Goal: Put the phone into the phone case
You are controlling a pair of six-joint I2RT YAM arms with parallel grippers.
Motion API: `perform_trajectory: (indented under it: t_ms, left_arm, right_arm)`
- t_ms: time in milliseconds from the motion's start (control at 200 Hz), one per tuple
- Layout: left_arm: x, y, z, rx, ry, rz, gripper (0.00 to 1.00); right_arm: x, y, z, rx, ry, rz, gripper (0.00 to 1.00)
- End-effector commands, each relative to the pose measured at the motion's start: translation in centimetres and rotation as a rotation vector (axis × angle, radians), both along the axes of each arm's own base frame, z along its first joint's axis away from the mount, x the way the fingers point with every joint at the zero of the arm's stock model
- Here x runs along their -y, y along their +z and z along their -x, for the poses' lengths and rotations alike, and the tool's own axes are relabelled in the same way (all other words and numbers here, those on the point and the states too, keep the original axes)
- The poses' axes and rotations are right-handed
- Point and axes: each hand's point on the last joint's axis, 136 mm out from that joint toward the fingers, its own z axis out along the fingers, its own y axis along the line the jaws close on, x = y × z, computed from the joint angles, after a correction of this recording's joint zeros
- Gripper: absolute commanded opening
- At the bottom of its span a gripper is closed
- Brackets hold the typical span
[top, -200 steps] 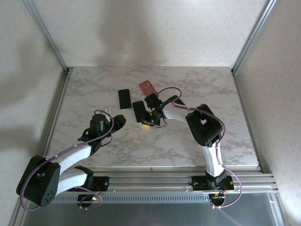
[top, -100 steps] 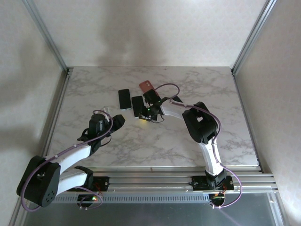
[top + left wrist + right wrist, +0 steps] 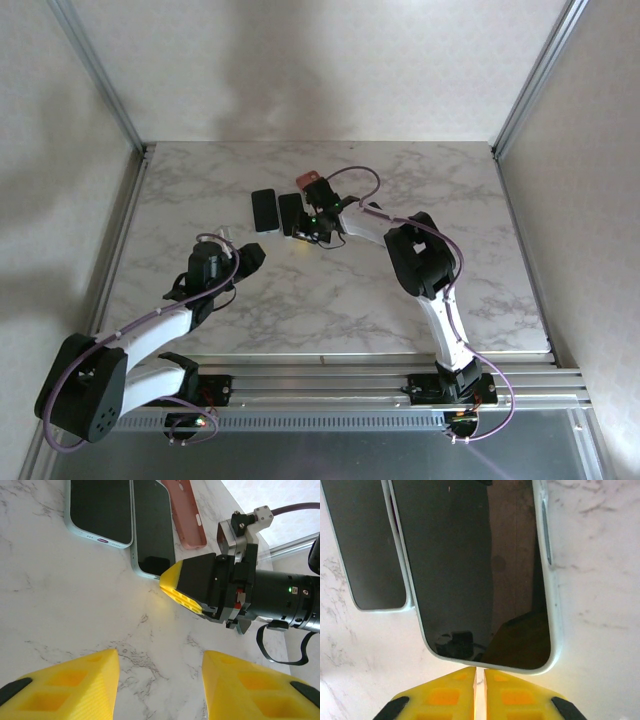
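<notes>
The right gripper (image 3: 479, 677), its yellow fingers pressed together, sits at the near short edge of the phone (image 3: 470, 570), which lies screen-up on the marble table (image 3: 60, 605). A second phone (image 3: 100, 510) lies alongside it, long edge to long edge. The pink phone case (image 3: 187, 512) rests on the marble just beside the phone's far corner (whether the two touch cannot be told). The left gripper (image 3: 159, 665) hovers nearer the arm bases, fingers apart and holding nothing

White grey-veined marble desk (image 3: 330, 310). Pale textured walls (image 3: 300, 70) enclose it, with silver aluminium posts (image 3: 95, 70) at the back corners.
</notes>
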Motion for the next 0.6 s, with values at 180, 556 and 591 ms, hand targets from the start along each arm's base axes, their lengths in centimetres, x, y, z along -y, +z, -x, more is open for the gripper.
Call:
perform_trajectory:
  t_ms: [180, 556, 591]
  left_arm:
    - [-0.6, -0.2, 0.4, -0.002, 0.001, -0.017, 0.47]
    - [-0.6, -0.3, 0.2, -0.005, 0.007, -0.014, 0.47]
    - [-0.6, -0.3, 0.2, -0.004, 0.006, -0.013, 0.47]
  right_arm:
    - [0.4, -0.8, -2.2, 0.009, -0.013, 0.011, 0.13]
    - [1.0, 2.1, -1.1, 0.047, 0.012, -0.011, 0.16]
    - [1.6, 2.7, -1.1, 0.063, 0.007, -0.002, 0.19]
